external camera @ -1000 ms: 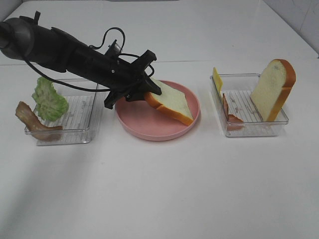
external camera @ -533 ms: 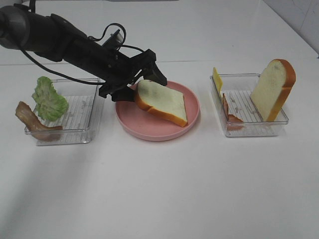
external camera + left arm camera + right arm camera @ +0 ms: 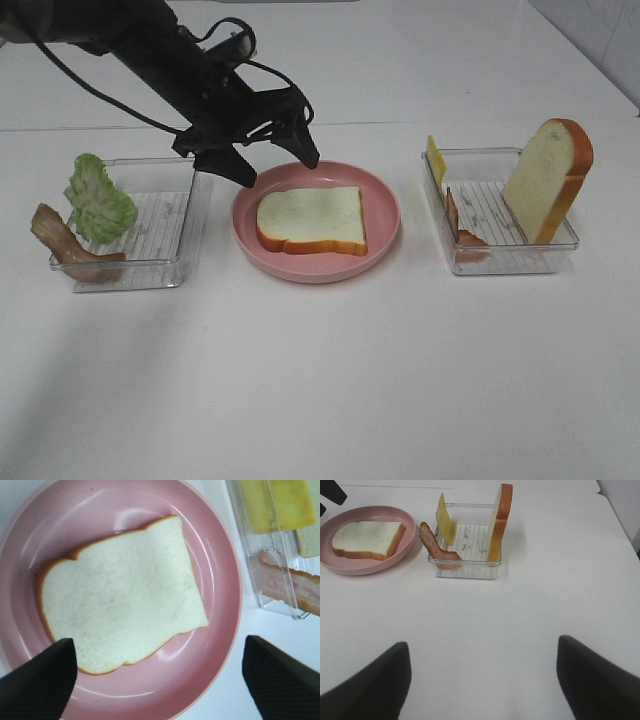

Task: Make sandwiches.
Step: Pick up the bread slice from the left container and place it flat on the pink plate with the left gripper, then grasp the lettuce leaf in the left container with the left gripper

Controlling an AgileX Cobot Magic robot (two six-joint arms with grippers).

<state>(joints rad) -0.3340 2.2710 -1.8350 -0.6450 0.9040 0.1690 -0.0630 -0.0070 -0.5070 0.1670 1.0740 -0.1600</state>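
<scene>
We see a green ruffled lettuce leaf (image 3: 98,200) and reddish-brown bacon strip (image 3: 62,245) leaning on the left clear plastic tray (image 3: 160,272); left gripper (image 3: 278,168) hangs above the far-left rim of the round pink plate (image 3: 383,215), jaws wide, gripping nothing. White bread slice with orange-brown crust (image 3: 310,218) lies flat on that plate. Right clear plastic tray (image 3: 505,264) holds yellow cheese slice (image 3: 436,160), second bacon strip (image 3: 462,234), second bread slice (image 3: 545,180) upright; right gripper (image 3: 482,677) spread wide, empty.

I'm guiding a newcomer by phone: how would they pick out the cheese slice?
On the white table, find the clear plastic tray right of the round pink plate. The thin yellow cheese slice leans at its far left corner, the only yellow piece beside reddish bacon and an upright bread slice.
</scene>
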